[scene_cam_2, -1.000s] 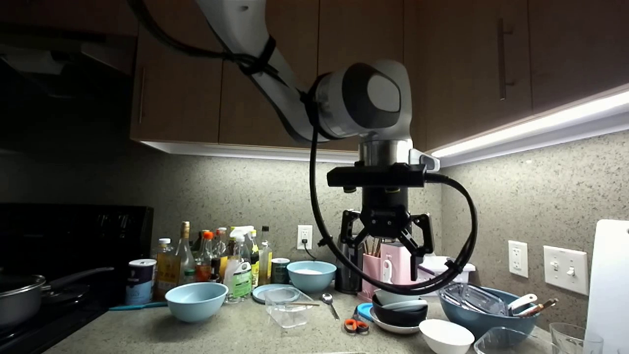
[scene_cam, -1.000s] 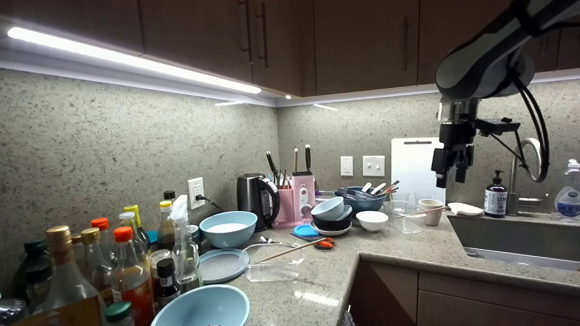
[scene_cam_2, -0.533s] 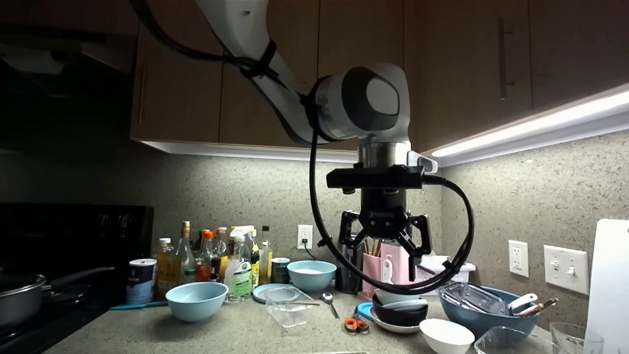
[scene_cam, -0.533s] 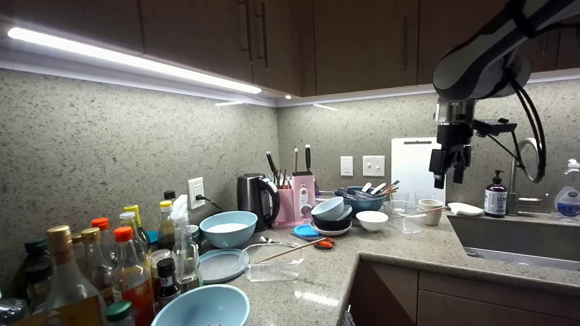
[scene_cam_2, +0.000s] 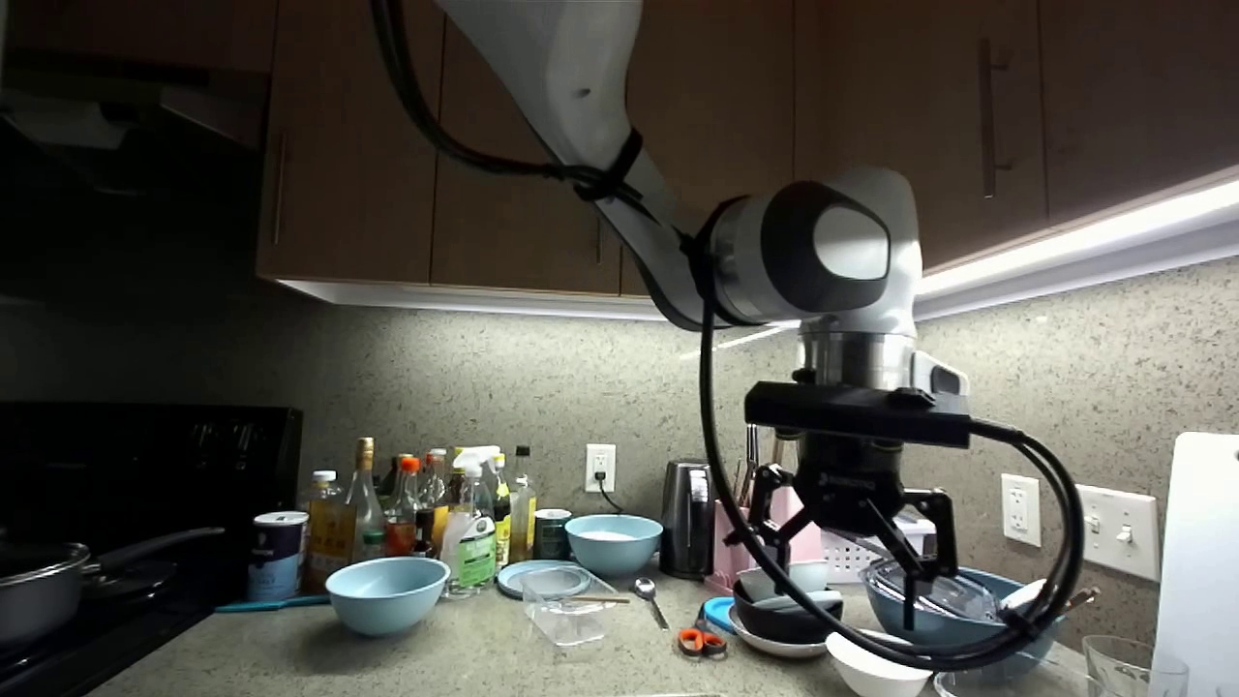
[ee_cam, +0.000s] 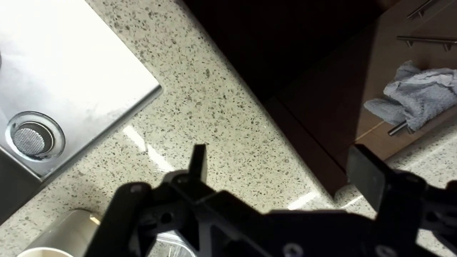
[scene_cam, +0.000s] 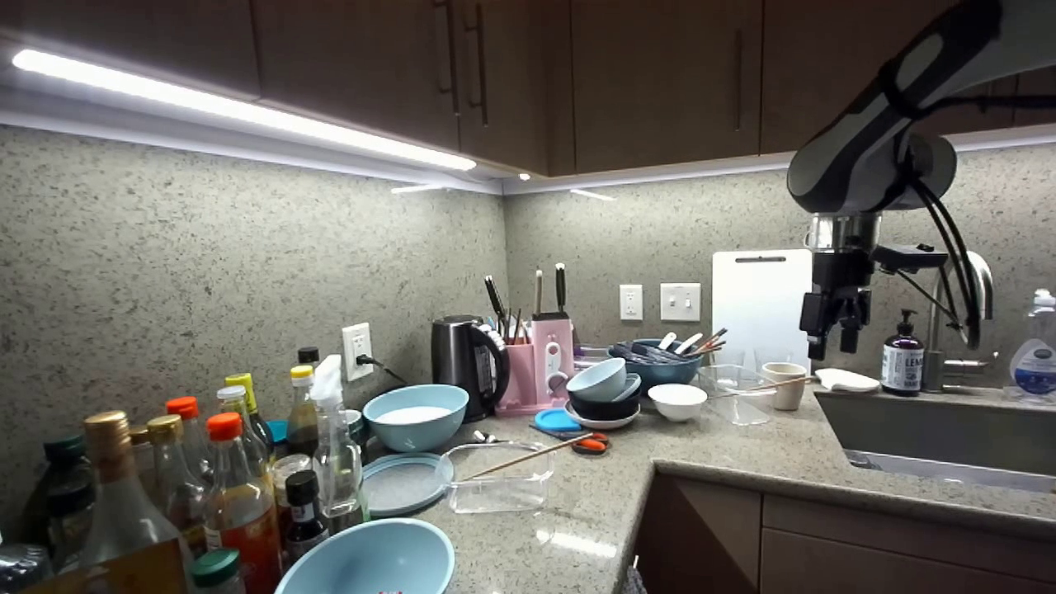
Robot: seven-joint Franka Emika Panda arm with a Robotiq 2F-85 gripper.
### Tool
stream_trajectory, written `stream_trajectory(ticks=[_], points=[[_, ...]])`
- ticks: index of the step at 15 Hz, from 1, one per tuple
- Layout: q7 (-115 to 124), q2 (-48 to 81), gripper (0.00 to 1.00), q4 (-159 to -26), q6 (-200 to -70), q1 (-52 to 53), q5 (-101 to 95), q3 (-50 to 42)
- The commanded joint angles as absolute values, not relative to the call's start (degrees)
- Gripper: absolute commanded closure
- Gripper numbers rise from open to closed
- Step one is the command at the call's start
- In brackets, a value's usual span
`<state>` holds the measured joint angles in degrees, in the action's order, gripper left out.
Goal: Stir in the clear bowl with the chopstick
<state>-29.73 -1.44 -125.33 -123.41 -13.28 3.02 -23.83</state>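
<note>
Hovering above worktop point(ee_cam: 232, 117), my fingers point(ee_cam: 367, 175) stand wide apart, holding nothing; best to pinch nearer chopstick point(scene_cam: 767, 386) crosswise without knocking cup point(scene_cam: 789, 399).

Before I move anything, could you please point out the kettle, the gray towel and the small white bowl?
Kettle point(scene_cam: 454, 369): in an exterior view, on its dark body.
Gray towel point(ee_cam: 423, 94): in the wrist view, on its bunched middle.
Small white bowl point(scene_cam: 676, 406): in an exterior view, on its outside.
</note>
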Motion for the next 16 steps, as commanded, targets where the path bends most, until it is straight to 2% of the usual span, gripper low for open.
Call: stream_trajectory(ticks=[1,9,16], points=[[-38.5,6.0,0.0,-118.5,-121.1,-17.3,10.7,-23.2],[-36.1,7.4,0.0,-117.3,-120.9,-19.4,9.4,-21.2],[-31.1,18.0,0.0,-107.6,-124.0,-22.9,12.2,-18.9]])
